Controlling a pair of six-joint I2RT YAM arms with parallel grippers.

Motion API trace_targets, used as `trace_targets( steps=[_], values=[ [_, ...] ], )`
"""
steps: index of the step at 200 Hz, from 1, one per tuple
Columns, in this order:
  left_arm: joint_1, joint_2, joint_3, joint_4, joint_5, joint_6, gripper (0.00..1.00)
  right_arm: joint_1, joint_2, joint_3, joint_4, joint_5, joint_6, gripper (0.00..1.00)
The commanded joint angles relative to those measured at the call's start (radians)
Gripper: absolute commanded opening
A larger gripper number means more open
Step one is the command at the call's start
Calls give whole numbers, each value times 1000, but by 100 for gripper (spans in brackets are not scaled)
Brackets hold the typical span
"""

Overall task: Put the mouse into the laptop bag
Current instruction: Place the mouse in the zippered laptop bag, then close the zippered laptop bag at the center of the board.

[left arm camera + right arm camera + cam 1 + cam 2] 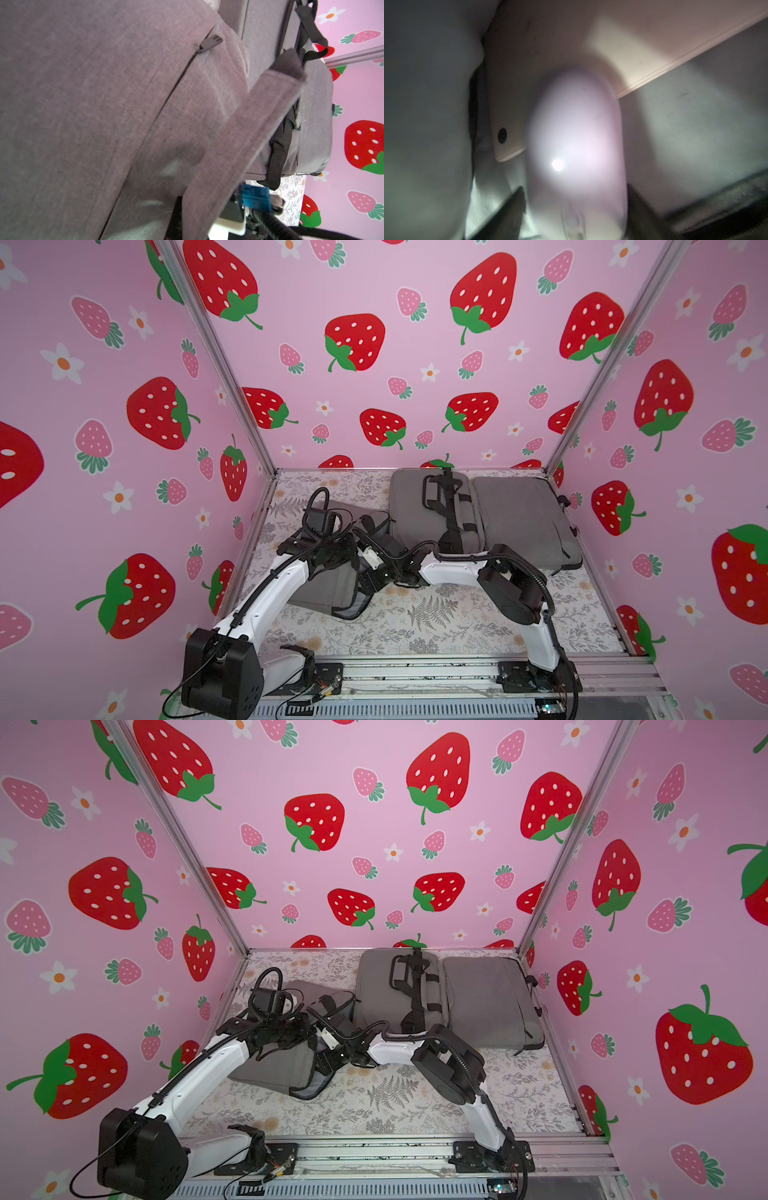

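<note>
Straddling the mouse inside the laptop bag, right claw, jaws apart.

Pale lilac mouse, grey laptop bag, pink strawberry-print walls, fern-patterned tabletop

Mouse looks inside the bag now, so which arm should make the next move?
Right. The right gripper is inside the laptop bag, fingers flanking the mouse, so it could probably release and back out. The left arm sits over the bag, seemingly holding it open.
</note>
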Motion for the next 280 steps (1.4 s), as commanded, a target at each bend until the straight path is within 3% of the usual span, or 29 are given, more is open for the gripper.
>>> trace_targets(
  steps=[1,44,85,93,104,110,115,203,254,280],
  values=[
    [1,25,-24,80,12,-32,0,61,-36,43,-2,-98,-109,87],
    [6,21,-31,58,-9,-17,0,34,-187,-111,-4,-23,-119,92],
    [30,19,-34,31,-9,6,0,-52,-425,-290,-26,-30,-139,84],
    [33,17,-37,32,-7,5,0,-73,-442,-302,-28,-39,-140,71],
    [34,15,-41,33,2,4,0,-106,-429,-289,-43,-45,-134,30],
    [35,14,-43,35,4,0,0,-121,-407,-268,-56,-54,-133,17],
    [36,14,-44,39,12,-2,0,-130,-383,-247,-68,-56,-130,0],
    [36,11,-29,63,67,-24,0,-128,65,81,25,-141,-16,0],
    [35,103,-10,125,75,-26,0,-29,83,84,20,-208,-3,0],
    [36,139,15,141,78,-32,0,26,71,114,-48,-209,-78,0]
  ],
)
